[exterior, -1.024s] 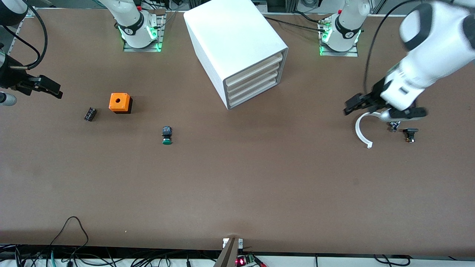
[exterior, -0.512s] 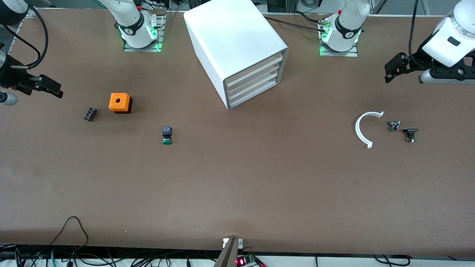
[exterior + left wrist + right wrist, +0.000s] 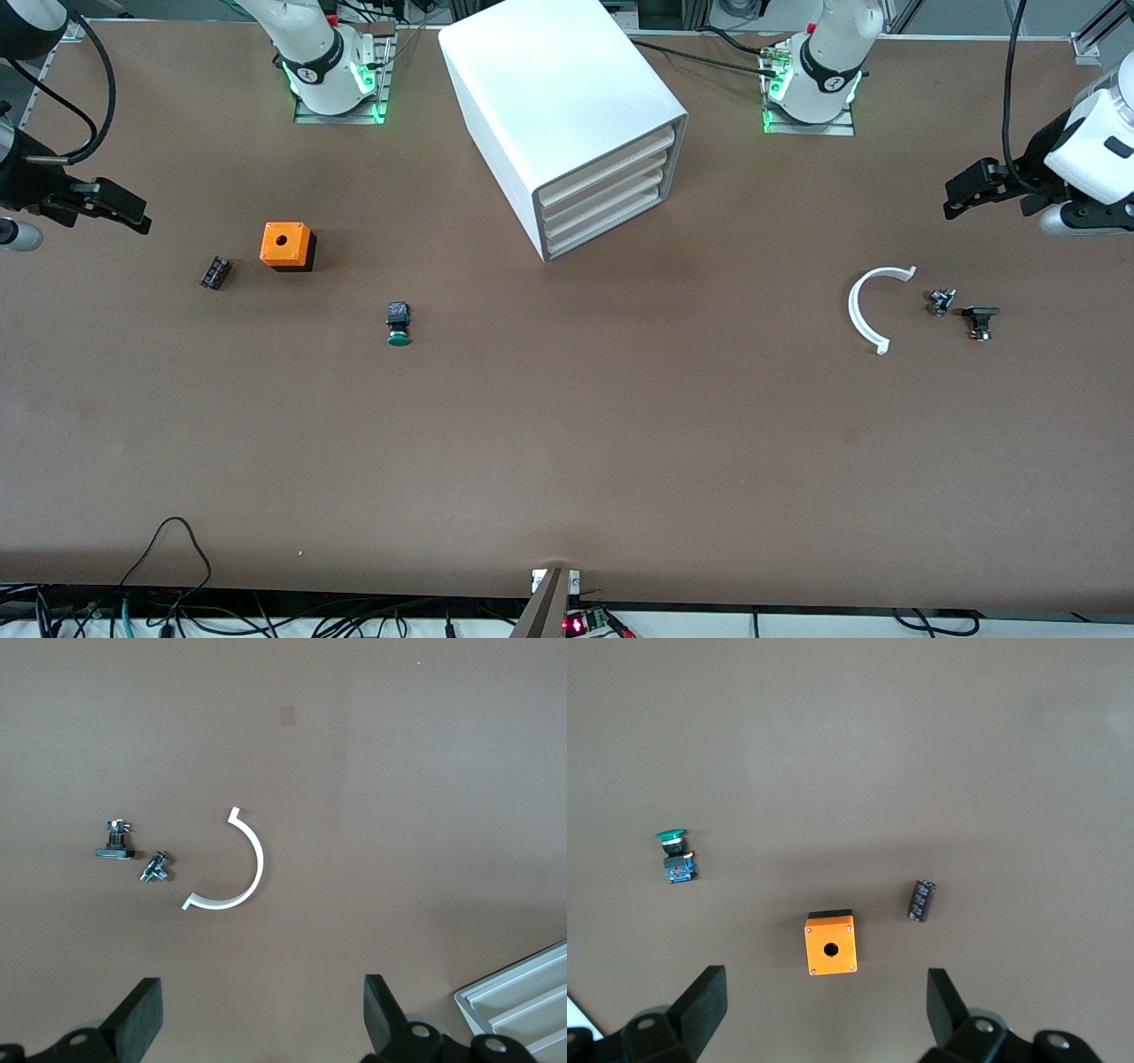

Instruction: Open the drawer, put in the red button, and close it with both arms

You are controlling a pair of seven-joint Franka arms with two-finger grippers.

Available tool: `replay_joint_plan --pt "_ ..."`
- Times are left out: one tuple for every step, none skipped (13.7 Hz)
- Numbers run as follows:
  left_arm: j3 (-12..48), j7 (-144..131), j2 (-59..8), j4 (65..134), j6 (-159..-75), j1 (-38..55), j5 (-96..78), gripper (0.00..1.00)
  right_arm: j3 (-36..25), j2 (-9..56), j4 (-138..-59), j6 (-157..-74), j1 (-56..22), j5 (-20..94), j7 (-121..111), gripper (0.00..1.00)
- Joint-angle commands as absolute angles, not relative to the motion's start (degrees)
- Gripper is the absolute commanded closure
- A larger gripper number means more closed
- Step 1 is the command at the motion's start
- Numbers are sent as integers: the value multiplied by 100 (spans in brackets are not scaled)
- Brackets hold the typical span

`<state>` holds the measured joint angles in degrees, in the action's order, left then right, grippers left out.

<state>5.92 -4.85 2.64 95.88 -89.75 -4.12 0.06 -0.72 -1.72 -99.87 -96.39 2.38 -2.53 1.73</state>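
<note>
Nearest the front camera on my right arm's half lies the green-capped push button [image 3: 398,324], on its side. At about the same depth toward my left arm's end are a white curved plastic strip [image 3: 864,310], a small metal fitting [image 3: 941,301] and a small black part [image 3: 980,321], all close together but apart.

Farther back sit the orange box with a hole [image 3: 285,245] and, just beside it, a dark cylindrical component [image 3: 214,272]. Farther still stands the white cabinet [image 3: 549,97], angled toward my left arm's end, with every cream drawer front [image 3: 611,190] flush and shut.

My left gripper [image 3: 961,197] hangs over bare table at my left arm's end, fingers spread wide and empty. My right gripper [image 3: 133,215] hangs over the table top at my right arm's end, also spread and empty. I judge both are parked clear of the cabinet, out of its way.

I see no red button in any view. It may lie inside the closed cabinet, but I cannot tell.

My left wrist view shows the fitting and the black part more plainly, plus a corner of the drawer fronts. My right wrist view shows the green button's blue body and the corner screws on the orange box's lid, which the front view does not resolve.
</note>
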Motion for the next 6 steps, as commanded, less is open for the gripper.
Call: replay_joint_plan --pt "615 -422 193 9378 -8816 -360 53 0 -79 -299 -10090 -9615 237 -149 88 0" --pt "615 -413 202 9378 -8815 -360 53 0 -79 -299 -10090 -9615 237 -149 88 0" --pt "615 -422 193 9378 -8815 -360 53 0 -79 -299 -10090 -9615 237 -149 88 0" --pt "615 -413 193 9378 -8815 -369 53 0 -79 -299 -10090 -9615 237 -149 88 0" --pt "615 -413 176 9378 -8815 -369 53 0 -70 -299 -10081 -9615 237 -149 88 0" --pt "615 -404 176 9369 -8815 -360 53 0 -70 -299 -10081 -9615 237 -149 79 0"
